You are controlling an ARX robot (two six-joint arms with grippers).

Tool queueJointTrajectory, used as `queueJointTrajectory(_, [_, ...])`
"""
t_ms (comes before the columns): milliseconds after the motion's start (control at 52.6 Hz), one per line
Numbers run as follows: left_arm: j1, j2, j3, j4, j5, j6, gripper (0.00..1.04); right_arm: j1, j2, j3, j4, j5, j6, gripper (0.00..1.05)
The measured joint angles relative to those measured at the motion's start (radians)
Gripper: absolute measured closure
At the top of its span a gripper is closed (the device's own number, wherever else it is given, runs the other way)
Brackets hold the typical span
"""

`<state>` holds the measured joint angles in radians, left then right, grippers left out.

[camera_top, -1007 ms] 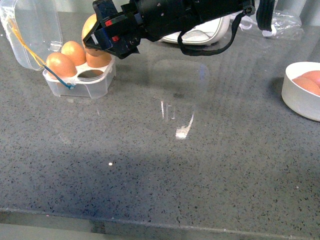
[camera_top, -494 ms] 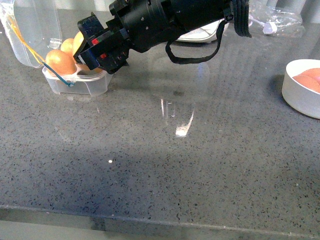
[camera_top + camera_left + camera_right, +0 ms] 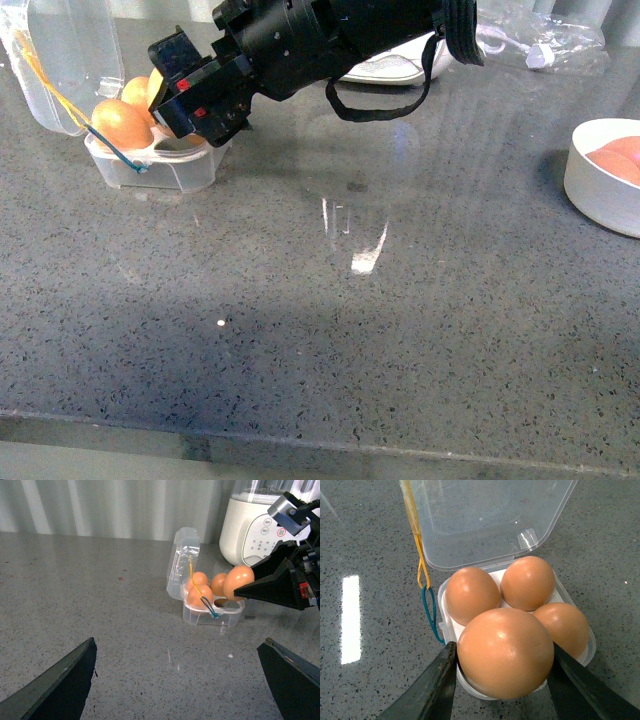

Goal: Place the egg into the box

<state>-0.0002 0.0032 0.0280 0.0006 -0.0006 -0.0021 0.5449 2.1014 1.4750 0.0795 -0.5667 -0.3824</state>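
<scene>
The clear plastic box (image 3: 172, 172) stands at the far left of the counter, its lid (image 3: 62, 55) hinged open with yellow and blue bands (image 3: 426, 597) hanging from it. Three brown eggs lie in its slots (image 3: 471, 594). My right gripper (image 3: 503, 647) is shut on the egg (image 3: 505, 652), holding it right over the fourth slot; whether it touches the box I cannot tell. In the front view the right gripper (image 3: 183, 98) covers only the back right part of the box. The left wrist view shows the held egg (image 3: 239, 581) at the box (image 3: 212, 616). My left gripper (image 3: 178, 641) hangs open over bare counter.
A round white bowl (image 3: 597, 190) holding more brown eggs sits at the right edge. A white appliance (image 3: 255, 527) stands behind the box, and a crumpled clear bag (image 3: 555, 42) lies at the back right. The counter's front edge (image 3: 300, 440) runs along the bottom.
My right arm has carried the egg left and downward onto the box's open slot. The last half second shows only a small further shift.
</scene>
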Motion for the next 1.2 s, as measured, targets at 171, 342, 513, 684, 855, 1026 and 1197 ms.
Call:
queueJointTrajectory(171, [0.0,0.0,0.0,0.0,0.0,0.0,0.07,0.001,0.001,0.001,-0.005,0.005,-0.004,0.23])
queueJointTrajectory(342, [0.0,0.0,0.0,0.0,0.0,0.0,0.07,-0.006,-0.021,-0.027,0.027,0.003,0.013,0.08])
queueJointTrajectory(513, [0.0,0.0,0.0,0.0,0.0,0.0,0.07,-0.027,-0.109,-0.108,0.113,-0.015,0.066,0.07])
queueJointTrajectory(684, [0.0,0.0,0.0,0.0,0.0,0.0,0.07,-0.093,-0.28,-0.269,0.233,-0.001,0.134,0.07])
queueJointTrajectory(855, [0.0,0.0,0.0,0.0,0.0,0.0,0.07,-0.194,-0.376,-0.408,0.324,0.112,0.231,0.07])
queueJointTrajectory(1026, [0.0,0.0,0.0,0.0,0.0,0.0,0.07,-0.283,-0.405,-0.439,0.34,0.275,0.382,0.07])
queueJointTrajectory(1197, [0.0,0.0,0.0,0.0,0.0,0.0,0.07,-0.362,-0.473,-0.46,0.334,0.556,0.517,0.07])
